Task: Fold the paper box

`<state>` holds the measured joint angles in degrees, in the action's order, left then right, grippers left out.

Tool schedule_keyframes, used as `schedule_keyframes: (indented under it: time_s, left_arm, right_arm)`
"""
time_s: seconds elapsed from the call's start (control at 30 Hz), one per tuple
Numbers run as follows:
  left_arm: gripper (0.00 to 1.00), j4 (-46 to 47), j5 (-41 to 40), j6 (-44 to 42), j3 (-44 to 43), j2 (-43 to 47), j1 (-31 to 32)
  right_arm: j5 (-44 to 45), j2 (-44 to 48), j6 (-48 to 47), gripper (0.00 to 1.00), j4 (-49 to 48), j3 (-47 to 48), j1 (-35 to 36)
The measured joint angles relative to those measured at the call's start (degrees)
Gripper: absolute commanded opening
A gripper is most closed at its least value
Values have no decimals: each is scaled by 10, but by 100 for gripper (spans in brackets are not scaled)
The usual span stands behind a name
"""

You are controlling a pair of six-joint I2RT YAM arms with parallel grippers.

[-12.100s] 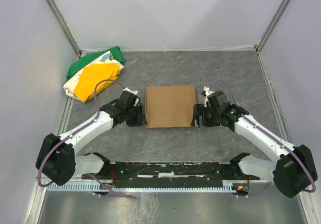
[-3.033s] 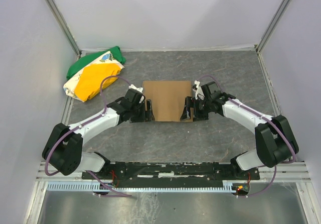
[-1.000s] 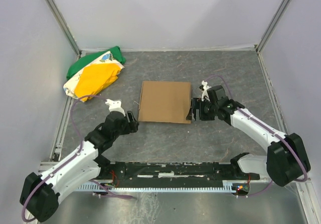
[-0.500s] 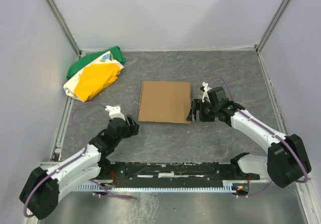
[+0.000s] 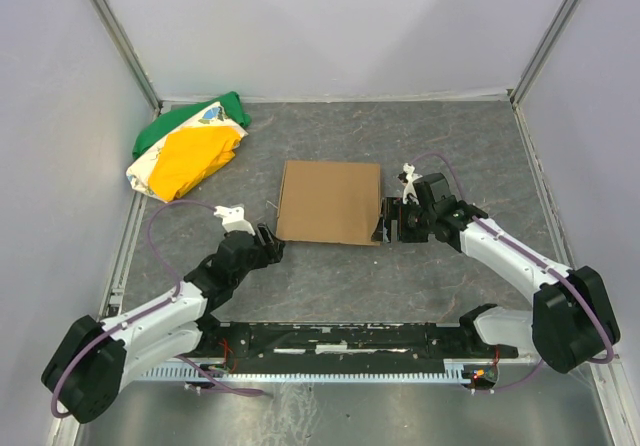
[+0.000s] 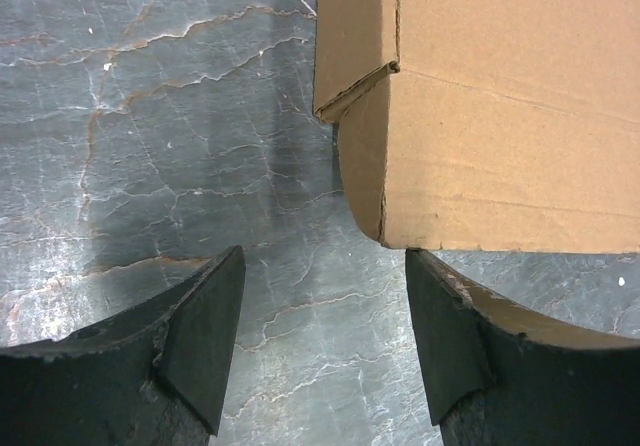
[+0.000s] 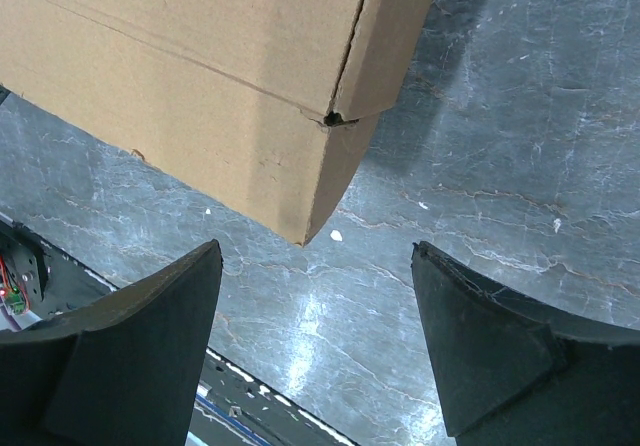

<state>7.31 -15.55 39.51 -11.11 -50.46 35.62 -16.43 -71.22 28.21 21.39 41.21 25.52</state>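
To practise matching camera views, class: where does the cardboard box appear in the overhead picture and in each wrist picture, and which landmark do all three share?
Top view: the box lies flat near the middle of the picture.
Left wrist view: a corner of the box fills the upper right.
Right wrist view: a corner of the box fills the upper left.
Shared landmark: the grey marbled table under the box, visible in all three views.

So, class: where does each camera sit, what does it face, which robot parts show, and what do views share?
Top external: above and behind, looking down at paper box and cloth bundle; both arms show.
Left wrist: on left arm, facing the box's near left corner; left fingers show.
Right wrist: on right arm, facing its near right corner; right fingers show.
Shared: all three see the box.
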Motion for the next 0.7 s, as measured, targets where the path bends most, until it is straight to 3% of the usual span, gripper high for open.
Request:
schedule_keyframes:
  time_s: [0.7]
  left_arm:
    - [71,-25,-80,1,-28,-14,27]
  right_arm:
    - [-3,-14,0,84,-3,0,0]
